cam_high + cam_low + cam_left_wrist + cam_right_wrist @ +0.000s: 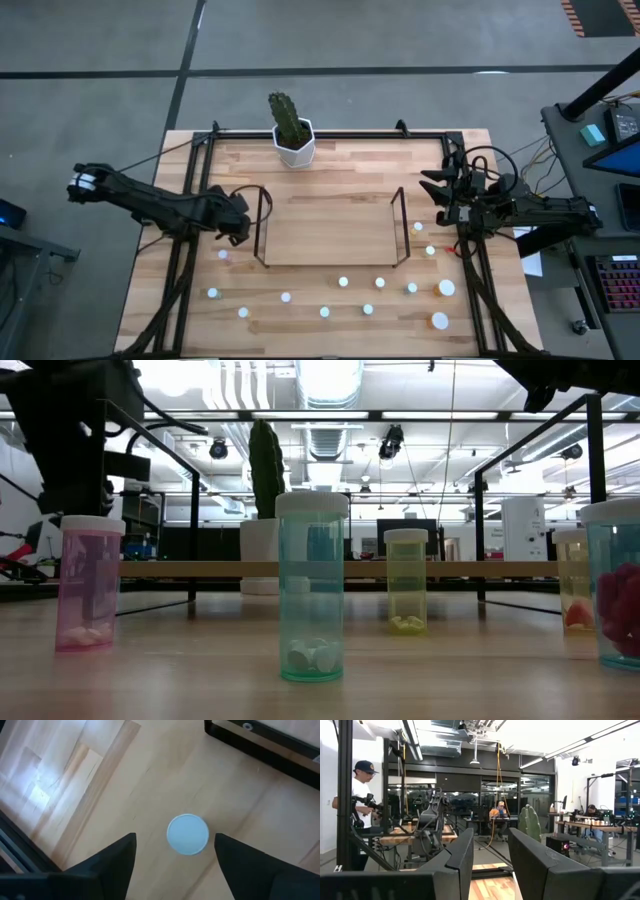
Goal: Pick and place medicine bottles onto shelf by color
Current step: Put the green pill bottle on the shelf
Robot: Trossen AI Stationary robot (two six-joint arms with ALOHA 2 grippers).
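Medicine bottles [343, 282] strewn near the empty shelf [330, 232], left end effector [228, 238] spread wide, poised over one white cap [187, 834], ready to grasp; right end effector [440, 190] released, parked far right.

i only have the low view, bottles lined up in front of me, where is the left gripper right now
Observer: The left gripper is open, above a white-capped bottle just outside the left end of the shelf.
Operator: is anything on the shelf yet
Observer: No. In the high view the shelf's wood base is bare, and the bottles stand on the table in front of it and at its right end.
Operator: and the right arm
Observer: The right gripper is open near the table's right edge, level and pointing across the table; it holds nothing.
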